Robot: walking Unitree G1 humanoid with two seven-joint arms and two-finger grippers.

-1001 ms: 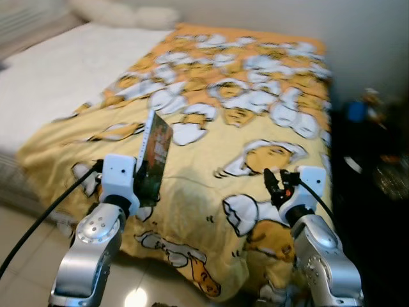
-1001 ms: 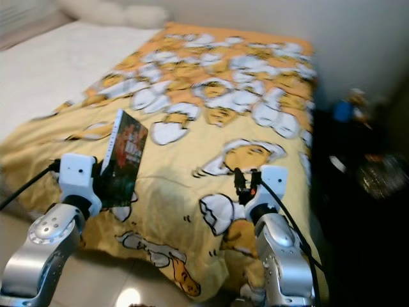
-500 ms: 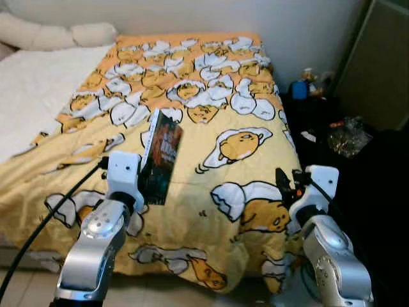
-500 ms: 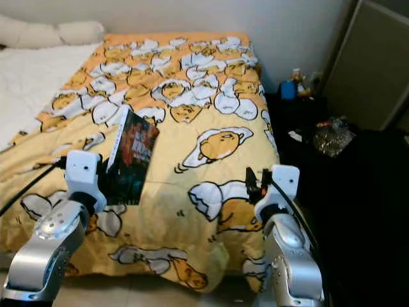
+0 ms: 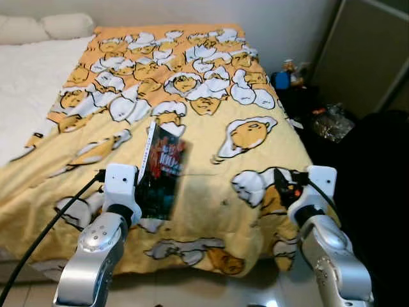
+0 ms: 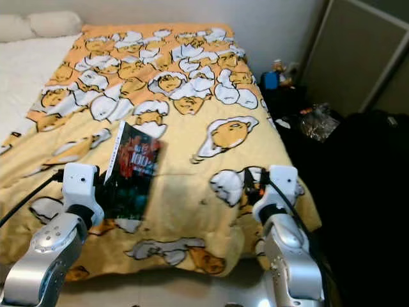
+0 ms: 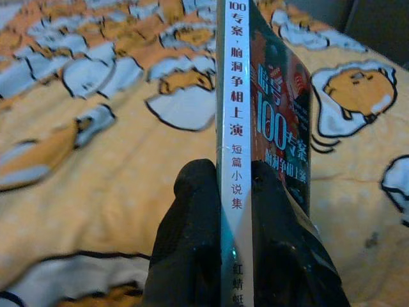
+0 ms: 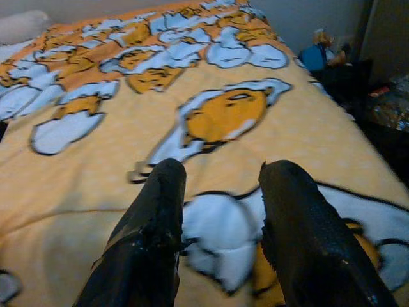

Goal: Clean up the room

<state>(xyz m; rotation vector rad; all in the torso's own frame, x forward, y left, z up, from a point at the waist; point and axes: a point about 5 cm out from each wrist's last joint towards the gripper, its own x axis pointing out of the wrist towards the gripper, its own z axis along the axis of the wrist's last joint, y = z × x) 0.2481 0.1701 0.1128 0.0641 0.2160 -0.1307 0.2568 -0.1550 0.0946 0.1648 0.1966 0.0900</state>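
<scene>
Left eye view: left tool (image 5: 148, 192) pinches a book (image 5: 162, 173) upright by its spine, held above the near part of the bed (image 5: 38, 70).
Right eye view: right tool (image 6: 248, 188) hovers over the bed's near corner, carrying nothing.
Left wrist view: two black fingers (image 7: 192, 236) clamp the white spine; yellow blanket (image 7: 96, 160) lies below.
Right wrist view: fingers (image 8: 160, 217) spread apart, blanket visible between them.
Progress: book is lifted off the bed but not yet put away; early, by my reading.
Room: tiled floor (image 5: 192, 291) beneath the bed's foot; clutter (image 5: 329, 121) and a blue toy (image 5: 281, 78) on the dark raised surface beside the bed, apparently left to tidy.
</scene>
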